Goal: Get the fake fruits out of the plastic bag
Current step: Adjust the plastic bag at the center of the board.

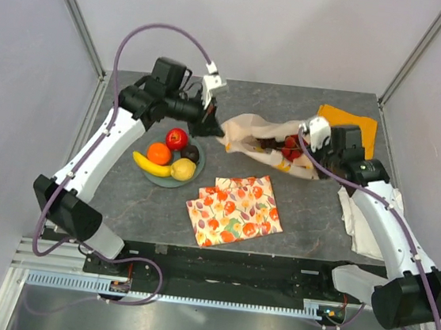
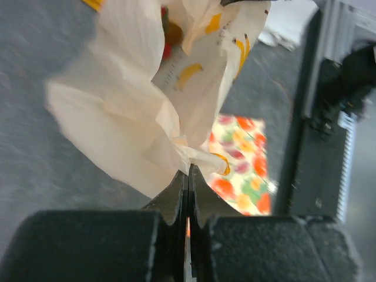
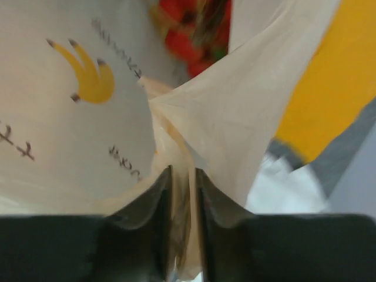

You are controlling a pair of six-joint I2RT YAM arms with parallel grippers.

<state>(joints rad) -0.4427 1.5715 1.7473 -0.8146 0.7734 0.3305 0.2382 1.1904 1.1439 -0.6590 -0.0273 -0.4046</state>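
Pressed-together fingers of the left gripper (image 2: pixel 188 183) fill the bottom of the left wrist view, and a fold of the plastic bag (image 2: pixel 129 111) is pinched at their tips, with the rest of it spread ahead of them.

In the right wrist view, the right gripper (image 3: pixel 182 176) is nearly closed on another bunch of bag film. Some red fruit (image 3: pixel 188 35) is glimpsed inside the bag, beyond the tips.

From the top, the bag is seen stretched between both grippers. An apple (image 1: pixel 177 138), orange (image 1: pixel 159 153), banana (image 1: pixel 150 165), lemon (image 1: pixel 182 169) and a round dark fruit (image 1: pixel 191 153) are gathered on a plate (image 1: pixel 202 162) just beside the left gripper. The task is judged mostly done, with the red fruit yet to be taken out.
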